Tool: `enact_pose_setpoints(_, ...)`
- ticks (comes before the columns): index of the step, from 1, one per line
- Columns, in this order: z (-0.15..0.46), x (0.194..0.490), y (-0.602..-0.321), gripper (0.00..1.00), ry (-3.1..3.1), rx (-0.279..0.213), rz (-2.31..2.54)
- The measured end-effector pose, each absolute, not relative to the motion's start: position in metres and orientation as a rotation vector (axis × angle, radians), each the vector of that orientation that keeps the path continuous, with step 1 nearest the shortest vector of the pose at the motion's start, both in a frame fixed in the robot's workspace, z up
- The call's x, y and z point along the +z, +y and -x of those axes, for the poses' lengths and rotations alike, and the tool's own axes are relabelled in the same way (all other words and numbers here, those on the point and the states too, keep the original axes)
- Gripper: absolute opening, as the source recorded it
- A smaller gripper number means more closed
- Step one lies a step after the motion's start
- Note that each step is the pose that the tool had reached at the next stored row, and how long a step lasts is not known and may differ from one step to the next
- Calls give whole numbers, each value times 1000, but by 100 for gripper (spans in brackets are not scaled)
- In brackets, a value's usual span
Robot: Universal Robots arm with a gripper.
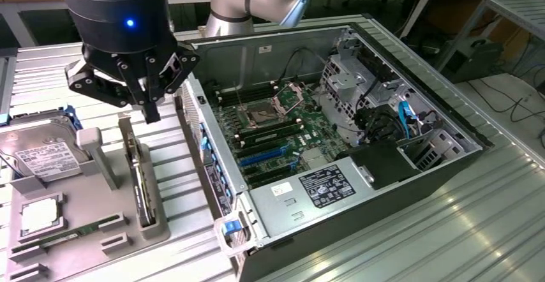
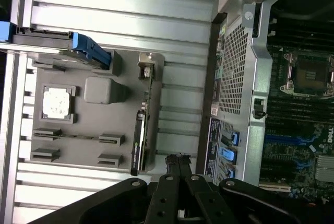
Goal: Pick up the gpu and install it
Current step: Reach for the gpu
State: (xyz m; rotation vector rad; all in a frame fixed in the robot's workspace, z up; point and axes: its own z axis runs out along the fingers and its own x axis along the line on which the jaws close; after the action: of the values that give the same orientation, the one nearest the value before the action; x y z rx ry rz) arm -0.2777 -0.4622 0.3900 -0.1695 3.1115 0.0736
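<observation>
Tool [image 1: 152, 112] clenched, empty; hangs abv gpu [image 1: 139, 181], on edge in gray holder [image 1: 85, 213], not touching.

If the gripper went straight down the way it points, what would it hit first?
Likely the edge of the gray tray or the table just beside the gpu, toward the case; depth is unclear.

Standing here, I can't make out a single word or number. The white label [image 1: 41, 162] on the silver hard drive [image 1: 24, 140] carries dark print too fine to read (so does the black sticker with white print [image 1: 328, 186] inside the open black computer case [image 1: 374, 237]). The gpu, a green circuit card with a black fan face [image 2: 139, 140], shows a small greenish mark on its edge, illegible.
</observation>
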Motion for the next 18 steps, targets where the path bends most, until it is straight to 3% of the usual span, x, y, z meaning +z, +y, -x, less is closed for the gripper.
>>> enact_pose_setpoints(18,303,389,-465,11,3111,74,170)
